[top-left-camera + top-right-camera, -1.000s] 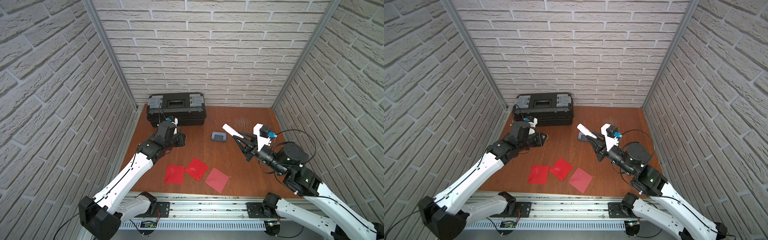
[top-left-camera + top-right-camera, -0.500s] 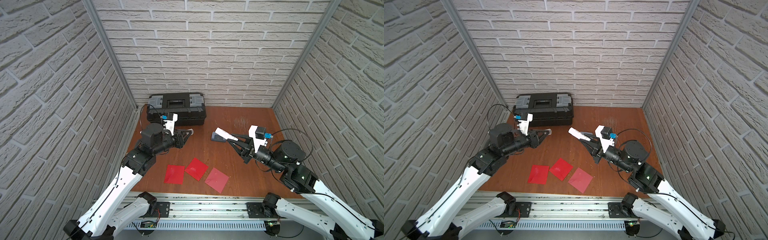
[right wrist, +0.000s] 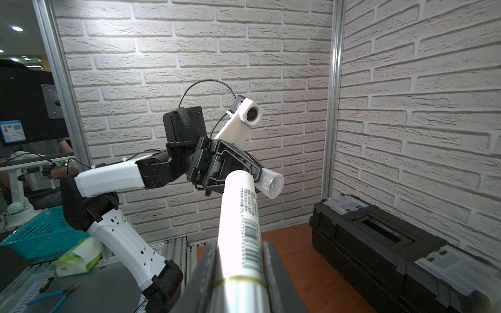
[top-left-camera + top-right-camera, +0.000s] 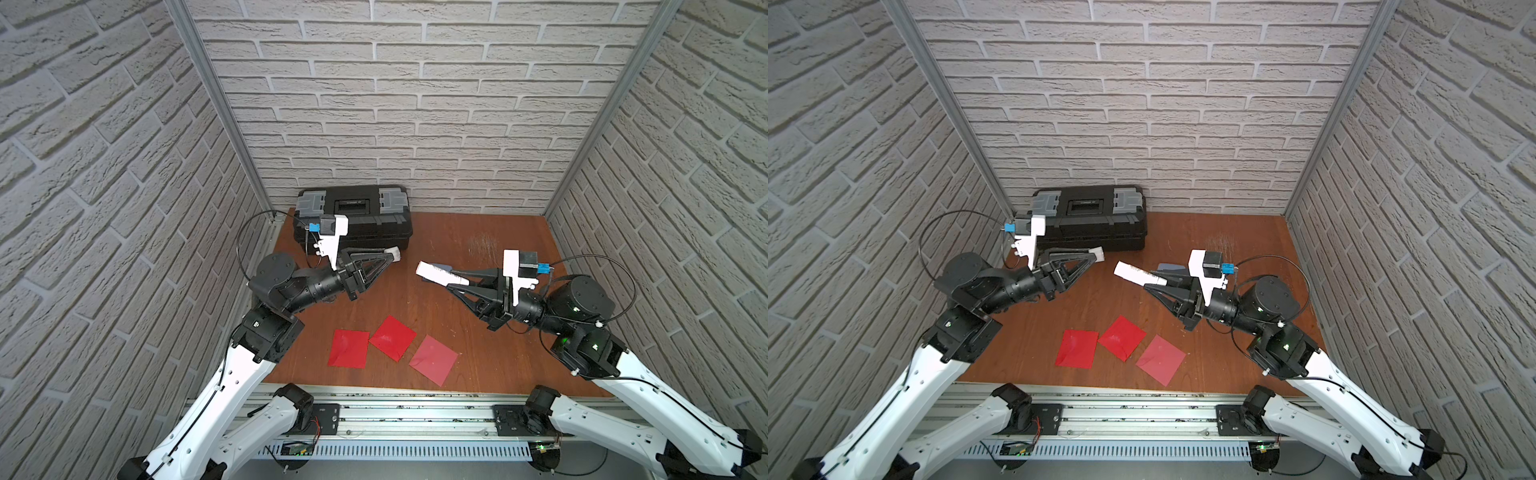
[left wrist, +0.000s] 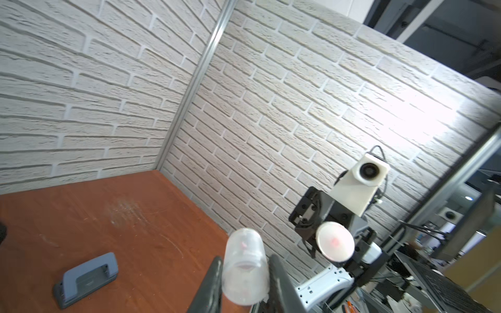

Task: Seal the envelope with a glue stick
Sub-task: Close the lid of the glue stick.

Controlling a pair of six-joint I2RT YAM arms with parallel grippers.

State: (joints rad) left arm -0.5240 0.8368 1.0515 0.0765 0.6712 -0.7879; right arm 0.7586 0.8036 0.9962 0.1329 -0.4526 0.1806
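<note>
From my seat the grey-blue hole punch (image 4: 1169,267) is mostly lost in both top views. It sits just past the table's middle toward 12 o'clock, and the glue stick (image 4: 1136,273) and the right gripper (image 4: 1158,282) cover all but a sliver of it. Only the left wrist view shows it whole, lying flat on the brown table (image 4: 478,345). In the right wrist view the frame edge cuts off the rear of the stick behind the jaws. I cannot tell from any view whether glue stands out of the stick's free end. The left wrist view gives just a pale round face with a faint reddish spot. I also cannot make out the flaps of the three red envelopes (image 4: 392,337) at 6 o'clock.

The glue stick is a white tube with fine grey print, a barcode and a thin gold ring near the jaws. It is uncapped and held off the table near the centre. It lies almost level, with its free end aimed at 9 o'clock. The right gripper, reaching in from 3 o'clock, is clamped on its rear part.

The left gripper (image 4: 388,257), coming in from 9 o'clock, pinches the clear cap (image 4: 394,254) in front of the black toolbox (image 4: 353,218) at 11 o'clock. The cap and the stick are apart.
</note>
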